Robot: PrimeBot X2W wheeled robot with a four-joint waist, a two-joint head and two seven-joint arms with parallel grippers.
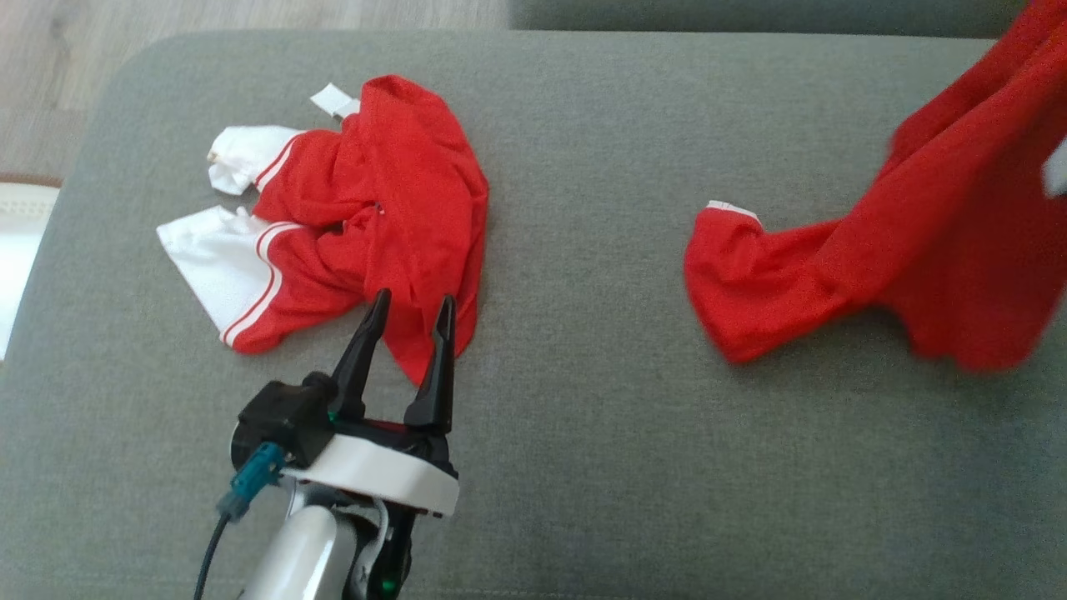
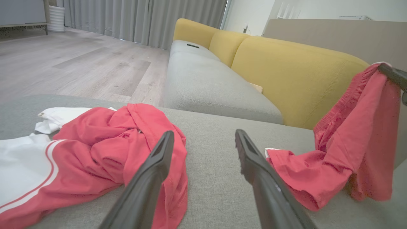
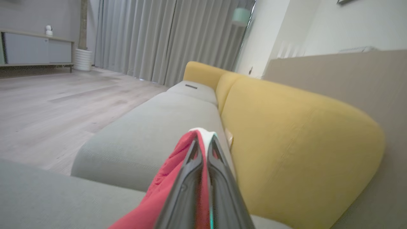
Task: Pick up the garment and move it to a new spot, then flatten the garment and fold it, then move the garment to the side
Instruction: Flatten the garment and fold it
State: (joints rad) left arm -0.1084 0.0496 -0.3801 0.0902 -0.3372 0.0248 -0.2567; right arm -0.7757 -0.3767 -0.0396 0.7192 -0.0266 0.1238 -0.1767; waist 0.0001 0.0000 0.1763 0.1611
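Red garment, one end raised at right, slack, lower end trailing on grey cushion

Head camera steeply down on the grey cushion, wrist cameras low over it, sharing the yellow sofa beyond their fingers.

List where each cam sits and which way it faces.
Head view: on the head, looking down at the grey cushion; open left claw at the bottom.
Left wrist view: low over the cushion, looking along its own fingers towards the yellow sofa back.
Right wrist view: raised, facing that sofa back; right claw shut on the lifted red garment.
Shared: head and left wrist views both show the crumpled red-and-white garment and the lifted one.
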